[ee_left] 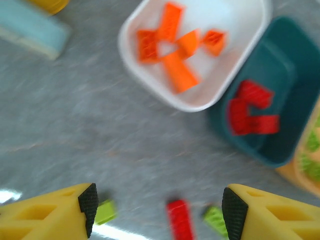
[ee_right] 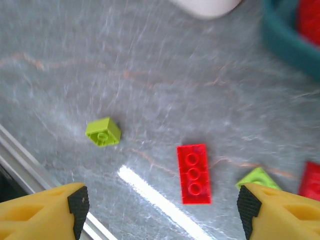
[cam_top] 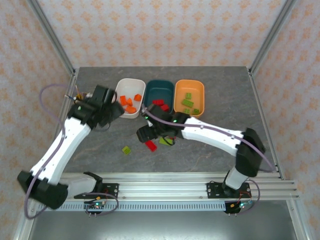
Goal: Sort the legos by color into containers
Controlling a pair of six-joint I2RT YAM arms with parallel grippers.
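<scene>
Lying loose on the table: a red oblong lego (ee_right: 193, 173), with a lime square lego (ee_right: 103, 132) apart from it on one side and a second lime lego (ee_right: 257, 177) near it on the other. Part of another red piece (ee_right: 312, 181) showed at the edge of the right wrist view.
Sorted legos: orange legos (ee_left: 175, 42) lay in the white tub (cam_top: 131, 82), red legos (ee_left: 250, 110) in the dark teal tub (cam_top: 160, 83), and lime legos (cam_top: 188, 101) in the orange tub (cam_top: 189, 82).
Containers: the three tubs stood side by side in a row toward the far side of the table, white on the left, teal in the middle, orange on the right.
Right gripper (ee_right: 160, 210): hovered over the loose bricks with its yellow fingers spread apart and nothing between them.
Left gripper (ee_left: 160, 205): was beside the white tub's near left corner, fingers apart and holding nothing.
Table (cam_top: 225, 100): a grey, stone-patterned surface.
Surroundings: a yellow cup (ee_left: 47, 4) and a pale blue block (ee_left: 30, 30) sat left of the white tub, both blurred.
</scene>
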